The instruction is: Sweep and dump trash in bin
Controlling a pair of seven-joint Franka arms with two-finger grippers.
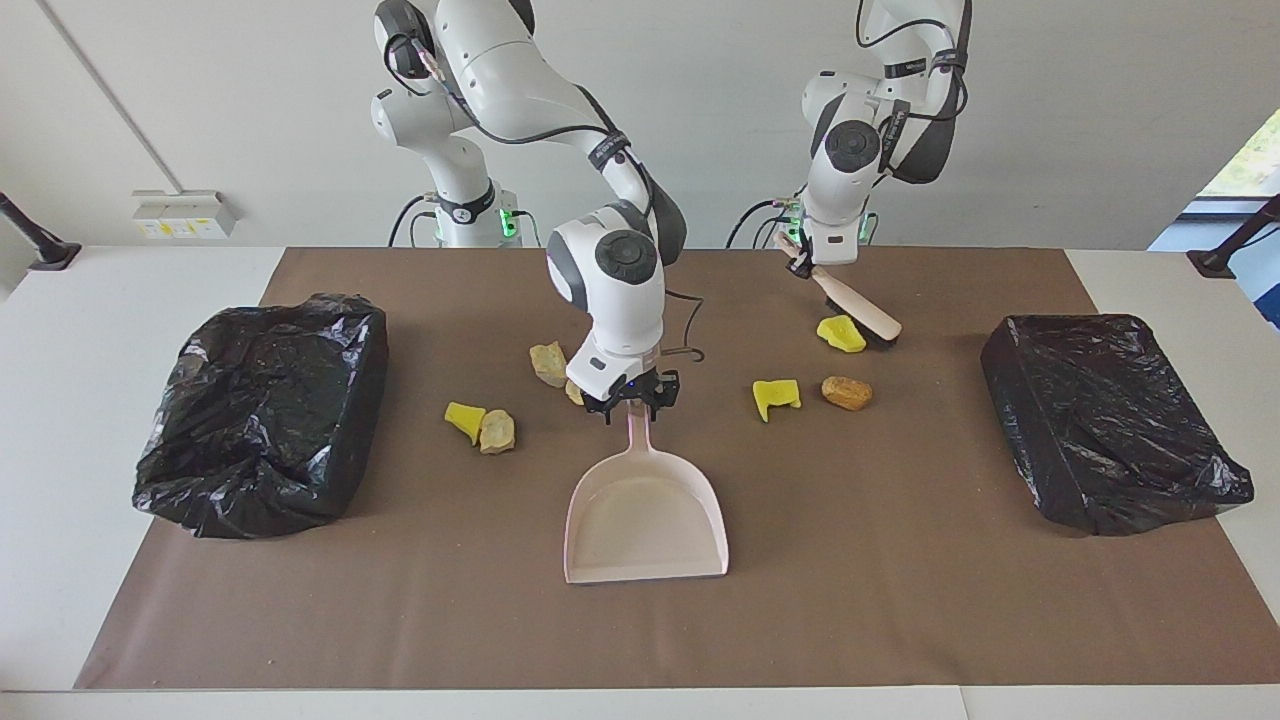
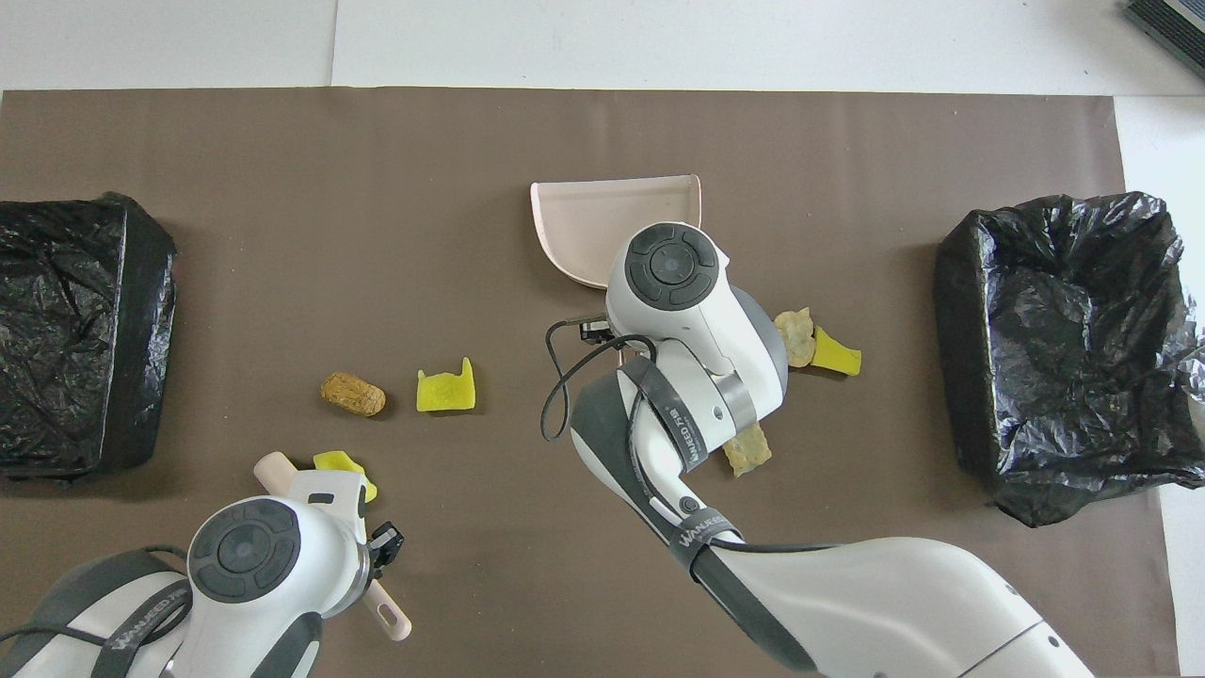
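1. Right jaws are down at the top of the dustpan (image 1: 645, 520) handle, straddling it; I cannot tell whether they have closed on it.
2. Left jaws are clamped on the brush (image 1: 855, 305) handle, with the bristles on the mat beside a yellow wedge (image 1: 841, 334).
3. The pan lies mid-worktop, its mouth toward the edge farthest from the robots.
4. The trash is all loose on the mat. A tan lump (image 1: 548, 363) and a smaller bit (image 1: 574, 392) sit by the right jaws.
5. A yellow chunk (image 1: 464, 418) touches a tan one (image 1: 497, 430), toward the right arm's end.
6. A yellow piece (image 1: 775, 397) and a brown lump (image 1: 846, 392) sit toward the left arm's end.
7. There is a black-bagged bin (image 1: 265, 410) at one end edge and another bin (image 1: 1105, 420) at the other.
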